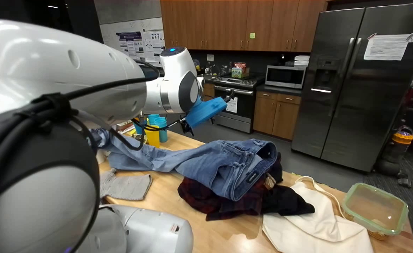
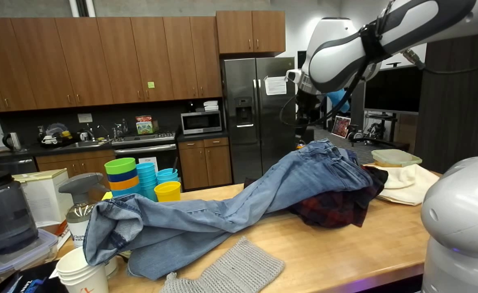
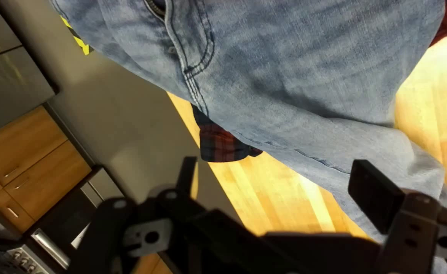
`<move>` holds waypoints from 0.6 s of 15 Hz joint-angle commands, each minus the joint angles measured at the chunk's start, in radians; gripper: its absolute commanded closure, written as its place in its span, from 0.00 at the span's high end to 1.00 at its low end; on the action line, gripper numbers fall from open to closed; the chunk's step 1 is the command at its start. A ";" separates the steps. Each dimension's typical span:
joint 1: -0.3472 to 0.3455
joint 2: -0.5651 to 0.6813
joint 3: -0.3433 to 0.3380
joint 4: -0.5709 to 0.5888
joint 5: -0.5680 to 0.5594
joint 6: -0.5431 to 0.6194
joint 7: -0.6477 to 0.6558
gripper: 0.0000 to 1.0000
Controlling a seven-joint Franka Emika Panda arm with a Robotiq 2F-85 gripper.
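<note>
My gripper (image 3: pixel 277 169) stands wide open in the wrist view, nothing between its fingers (image 3: pixel 375 194). It hovers above the table, apart from the cloth as far as I can see. Below it lies a pair of blue jeans (image 3: pixel 303 76), whose leg passes under the right-hand finger. In both exterior views the jeans (image 1: pixel 206 158) (image 2: pixel 239 211) stretch along the wooden table, waist end heaped on a dark red plaid garment (image 1: pixel 224 202) (image 2: pixel 332 207). A plaid corner (image 3: pixel 223 142) pokes out beyond the jeans' edge. Black cloth (image 1: pixel 287 200) sits beside the heap.
A cream cloth bag (image 1: pixel 315 221) and a green-lidded container (image 1: pixel 375 207) lie past the heap. Grey knit cloth (image 2: pixel 231 268) rests near the front edge. Stacked coloured cups (image 2: pixel 123 179), a yellow cup (image 2: pixel 167 191), a spray bottle (image 2: pixel 80 215) and white cups (image 2: pixel 82 272) crowd the far end.
</note>
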 commanded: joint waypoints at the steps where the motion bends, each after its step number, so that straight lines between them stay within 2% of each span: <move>1: -0.024 0.000 0.014 -0.003 0.018 0.004 -0.020 1.00; 9: -0.027 0.003 0.023 -0.005 0.016 0.004 -0.020 1.00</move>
